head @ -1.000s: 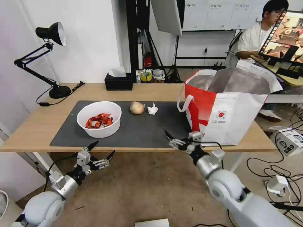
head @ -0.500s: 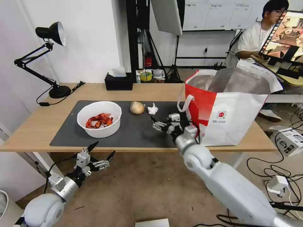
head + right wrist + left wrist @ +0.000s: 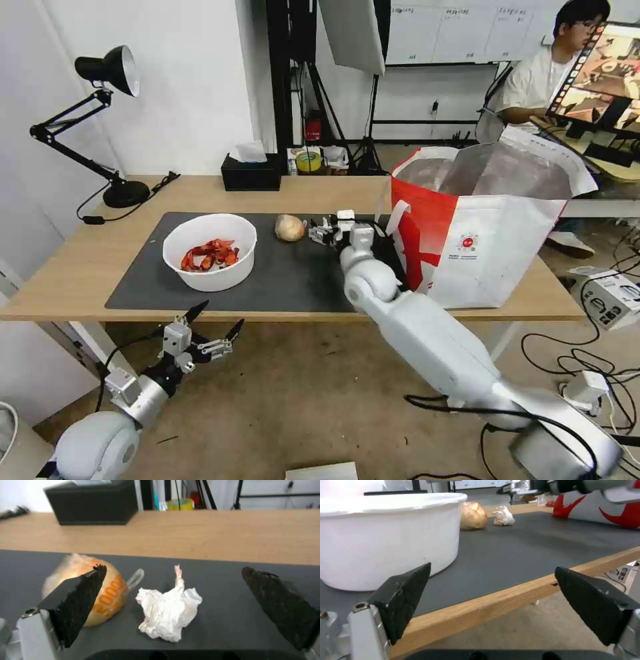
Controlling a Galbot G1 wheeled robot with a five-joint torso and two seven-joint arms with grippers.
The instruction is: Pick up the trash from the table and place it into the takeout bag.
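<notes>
One short reach from a grab. Poised low over the dark grey mat (image 3: 287, 280) with the right gripper (image 3: 320, 234), black fingers (image 3: 78, 597) spread wide and holding nothing. Framed between them in the right wrist view: the small white tissue wad (image 3: 170, 611), dead ahead at the claw's 12 o'clock, resting on the mat and touched by neither finger. Crumpled into a lump with no real long axis, save one twisted tail pointing toward the far side of the table (image 3: 80, 267); probably graspable from any side.

Just beside the wad, at its 9 o'clock in the head view and not touching it: the tan ball (image 3: 289, 227), near enough to risk a nudge from a closing finger. At the gripper's 3 o'clock, standing on the table with its foil-lined mouth open upward: the red-and-white takeout bag (image 3: 493, 227), close at hand for the drop.

Parked below the near table edge, at 6 o'clock from the white bowl of red-orange scraps (image 3: 209, 252): the left gripper (image 3: 220, 317), likewise unclenched and empty, well apart from the wad. Clearly the right arm's pick, judging by reach. At 10 o'clock, on the far side of the table: the black tissue box (image 3: 251, 175), no part of the haul.
</notes>
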